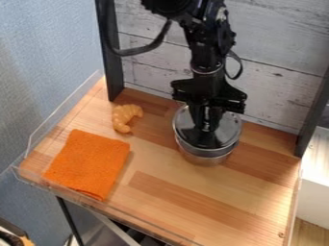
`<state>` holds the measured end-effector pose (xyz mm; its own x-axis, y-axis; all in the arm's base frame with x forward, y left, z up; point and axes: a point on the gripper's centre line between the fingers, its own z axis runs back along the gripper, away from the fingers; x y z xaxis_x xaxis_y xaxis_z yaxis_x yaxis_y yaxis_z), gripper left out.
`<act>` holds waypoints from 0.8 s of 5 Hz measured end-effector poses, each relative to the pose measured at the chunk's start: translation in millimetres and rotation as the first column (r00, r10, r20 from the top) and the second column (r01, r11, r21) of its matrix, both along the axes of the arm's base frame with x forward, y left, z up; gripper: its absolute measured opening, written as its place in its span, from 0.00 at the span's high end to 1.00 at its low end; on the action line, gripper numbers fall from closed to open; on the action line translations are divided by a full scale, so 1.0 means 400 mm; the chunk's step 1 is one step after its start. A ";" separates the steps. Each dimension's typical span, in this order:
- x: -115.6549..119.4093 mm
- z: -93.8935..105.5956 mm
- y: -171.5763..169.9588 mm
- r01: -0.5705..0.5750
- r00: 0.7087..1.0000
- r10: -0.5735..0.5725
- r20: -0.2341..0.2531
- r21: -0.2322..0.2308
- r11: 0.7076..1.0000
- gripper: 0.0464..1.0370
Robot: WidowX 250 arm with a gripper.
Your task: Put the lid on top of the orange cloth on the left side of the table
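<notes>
Jaws of the black gripper pointed down over the lid, but whether they stood apart, together or clamped on it, one could not tell. At the far left was a blue wall, and next to it a clear rim ran along the table's edge. The orange cloth lay flat on the left part of the wooden table. Just beyond its far edge lay a curved, tan-orange toy, apart from the cloth. Farther right, toward the far side, the round, shiny lid covered the top of a silver pot, well apart from the cloth. A dark post rose at the right, with a white block nearer, just outside the table's right edge.
</notes>
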<state>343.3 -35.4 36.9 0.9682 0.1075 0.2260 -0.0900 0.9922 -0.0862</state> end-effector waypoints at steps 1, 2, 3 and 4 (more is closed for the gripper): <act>-0.034 0.021 0.087 -0.056 0.998 0.056 0.032 -0.011 0.998 0.77; -0.071 0.019 0.136 -0.075 0.997 0.075 0.036 -0.004 0.997 0.77; -0.119 -0.009 0.219 -0.149 0.989 0.149 0.007 -0.008 0.989 0.77; -0.153 -0.044 0.258 -0.176 0.984 0.176 -0.027 0.001 0.984 0.77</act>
<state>282.2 67.9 19.1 0.9399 0.2768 0.2001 -0.2652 0.9606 -0.0832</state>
